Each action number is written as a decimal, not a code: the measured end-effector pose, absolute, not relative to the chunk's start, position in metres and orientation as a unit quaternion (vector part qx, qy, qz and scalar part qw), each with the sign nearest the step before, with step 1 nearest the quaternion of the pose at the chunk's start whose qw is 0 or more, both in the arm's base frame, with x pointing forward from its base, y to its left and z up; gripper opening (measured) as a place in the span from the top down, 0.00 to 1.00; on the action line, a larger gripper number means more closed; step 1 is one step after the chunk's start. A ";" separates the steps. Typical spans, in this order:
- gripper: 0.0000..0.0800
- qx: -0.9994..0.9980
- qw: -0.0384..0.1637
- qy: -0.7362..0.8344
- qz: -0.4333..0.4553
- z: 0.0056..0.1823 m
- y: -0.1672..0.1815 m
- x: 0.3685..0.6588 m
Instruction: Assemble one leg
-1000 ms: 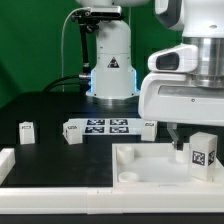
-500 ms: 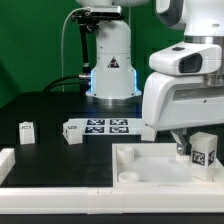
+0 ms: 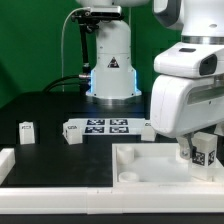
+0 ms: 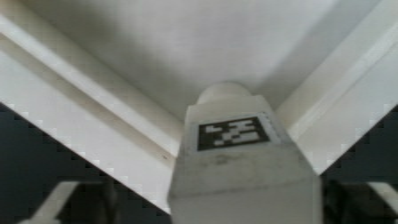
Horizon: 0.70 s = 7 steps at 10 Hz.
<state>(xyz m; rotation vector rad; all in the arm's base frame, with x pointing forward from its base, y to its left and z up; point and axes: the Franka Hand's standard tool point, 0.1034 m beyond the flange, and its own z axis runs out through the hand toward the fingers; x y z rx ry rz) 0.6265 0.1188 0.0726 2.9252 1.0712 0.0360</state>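
My gripper (image 3: 196,152) is over the right part of the large white tray (image 3: 145,160) in the exterior view. It is open around a leg (image 3: 205,153), a small white block whose marker tag faces the camera. In the wrist view the same leg (image 4: 235,140) runs out from between the two dark fingers, tag in view, with the tray's raised walls (image 4: 107,90) behind it. Whether the leg's far end touches the tray is hidden. A second leg (image 3: 26,131) stands on the black table at the exterior view's left.
The marker board (image 3: 103,126) lies mid-table with a small white block (image 3: 72,133) at its left end and another (image 3: 148,126) at its right. A white rim (image 3: 6,160) sits at front left. The robot base (image 3: 110,70) stands behind. A round socket (image 3: 128,176) shows in the tray's near corner.
The gripper body has turned a lot in place. The leg stays at about the same spot over the tray.
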 end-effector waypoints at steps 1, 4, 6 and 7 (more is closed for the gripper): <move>0.45 0.939 0.013 0.344 0.011 0.072 0.119 0.626; 0.64 0.946 0.013 0.325 0.011 0.072 0.119 0.626; 0.64 0.985 0.011 0.170 0.016 0.072 0.124 0.626; 0.64 0.996 0.015 0.090 0.020 0.072 0.125 0.626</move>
